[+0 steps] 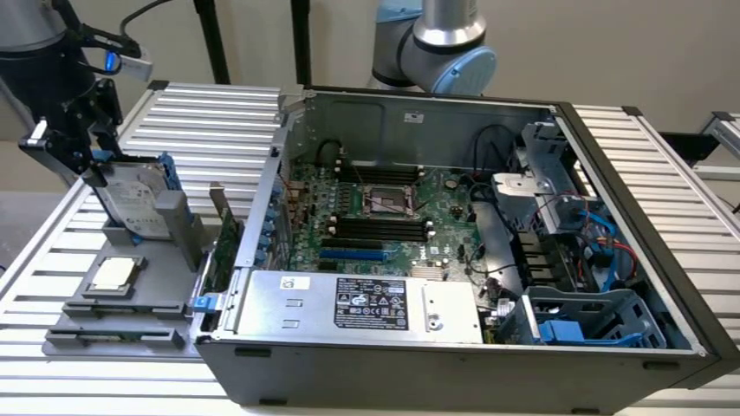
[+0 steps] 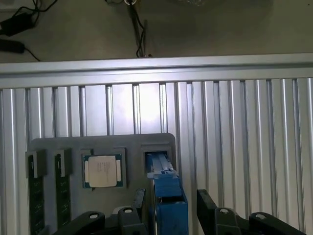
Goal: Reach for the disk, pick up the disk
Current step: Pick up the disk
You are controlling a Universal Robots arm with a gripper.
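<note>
- The gripper hangs at the exterior view's left, low over the grey fixture on the ribbed aluminium table.
- The disk stands on edge in a slot of that fixture, tilted a little, its white label facing out and blue frame showing along the edge.
- From the wrist view the disk is edge-on – blue frame up – with the gripper straddling it, one black finger on each side.
- Jaws spread wide: there is a plain gap to the finger on one side, while the other sits just beside the disk, and contact there cannot be told.
- Nothing is clamped – the disk sits in its slot, unlifted.
- A square silver CPU chip lies flat in its own recess of the fixture, just beside the disk's slot.
- To the exterior view's right lies the open computer case, with a silver box with black label along its near edge.
</note>
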